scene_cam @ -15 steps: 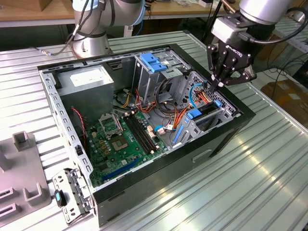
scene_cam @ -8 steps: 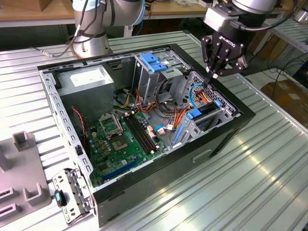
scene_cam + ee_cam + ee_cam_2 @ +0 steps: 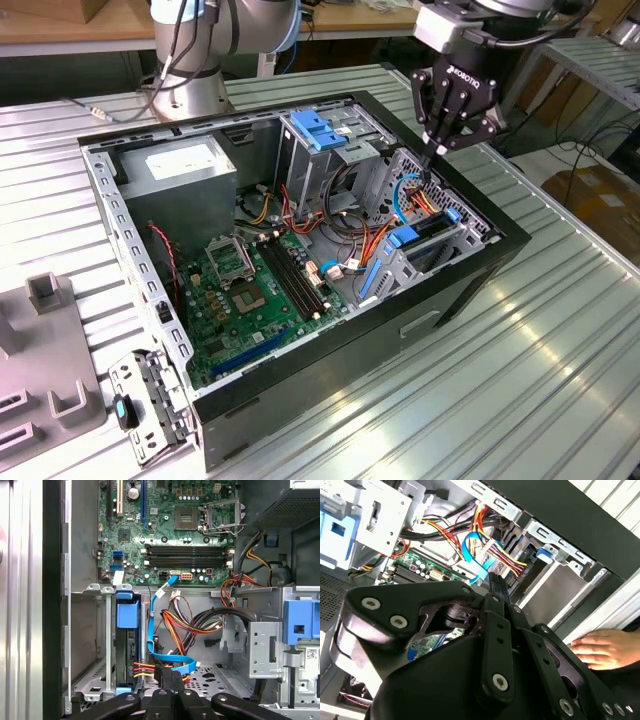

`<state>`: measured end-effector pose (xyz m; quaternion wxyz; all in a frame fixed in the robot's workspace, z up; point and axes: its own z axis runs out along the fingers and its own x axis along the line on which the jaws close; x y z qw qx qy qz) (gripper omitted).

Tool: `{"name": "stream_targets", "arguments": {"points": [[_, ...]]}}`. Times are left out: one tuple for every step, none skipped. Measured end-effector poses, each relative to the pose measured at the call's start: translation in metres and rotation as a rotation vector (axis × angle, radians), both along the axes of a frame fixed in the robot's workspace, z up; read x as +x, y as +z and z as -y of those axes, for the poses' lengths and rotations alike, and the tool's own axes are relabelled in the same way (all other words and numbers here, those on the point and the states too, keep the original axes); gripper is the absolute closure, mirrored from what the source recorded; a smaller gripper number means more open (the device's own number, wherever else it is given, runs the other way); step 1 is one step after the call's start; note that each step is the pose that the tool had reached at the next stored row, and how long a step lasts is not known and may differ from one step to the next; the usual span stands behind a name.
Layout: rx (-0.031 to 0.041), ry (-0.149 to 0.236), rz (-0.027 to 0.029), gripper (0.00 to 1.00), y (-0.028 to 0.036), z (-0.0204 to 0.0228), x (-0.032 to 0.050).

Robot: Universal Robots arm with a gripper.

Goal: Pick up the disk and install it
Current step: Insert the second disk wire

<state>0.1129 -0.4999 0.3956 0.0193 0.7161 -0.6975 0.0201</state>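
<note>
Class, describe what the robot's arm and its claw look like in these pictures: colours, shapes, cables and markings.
The arm is silver-grey with rounded joints and a round base; a dark cable runs down it. The claw is black, built from angular linked bars narrowing to slim fingertips, with white lettering on its body. In the second wrist view its links are matte black with silver screw heads.

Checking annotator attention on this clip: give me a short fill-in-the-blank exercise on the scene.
1. The gripper hangs over the open computer case, fingers ____.
2. The motherboard is coloured ____.
3. The flat cable near the gripper is ____.
4. Beside the case's black wall lies a person's ____.
Missing words: shut; green; blue; hand.
</note>
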Motion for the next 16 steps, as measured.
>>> {"name": "stream_targets", "arguments": {"points": [[-0.0059,0.0,0.0,0.89,0.0,-0.0003,0.0002],[-0.0136,0.0,0.0,0.89,-0.0004,-0.0004,0.0003],[-0.0198,0.0,0.0,0.83,-0.001,-0.0004,0.0005],[-0.0236,0.0,0.0,0.83,-0.0009,-0.0012,0.0009],[-0.0255,0.0,0.0,0.76,-0.0009,-0.0018,0.0011],[-0.0268,0.0,0.0,0.76,-0.001,-0.0025,0.0015],[-0.029,0.0,0.0,0.76,-0.0011,-0.0034,0.0019],[-0.0326,0.0,0.0,0.75,-0.0015,-0.0039,0.002],[-0.0386,0.0,0.0,0.75,-0.0026,-0.0047,0.002],[-0.0429,0.0,0.0,0.75,-0.0041,-0.0057,0.002],[-0.0461,0.0,0.0,0.69,-0.0056,-0.0064,0.0021],[-0.0529,0.0,0.0,0.69,-0.0063,-0.0074,0.002],[-0.0677,0.0,0.0001,0.69,-0.0065,-0.0092,0.002],[-0.0862,0.0,0.0,0.69,-0.0067,-0.0117,0.002],[-0.107,0.0,-0.0001,0.69,-0.0072,-0.0147,0.002],[-0.1199,0.0,-0.0002,0.69,-0.0079,-0.0169,0.002]]}}
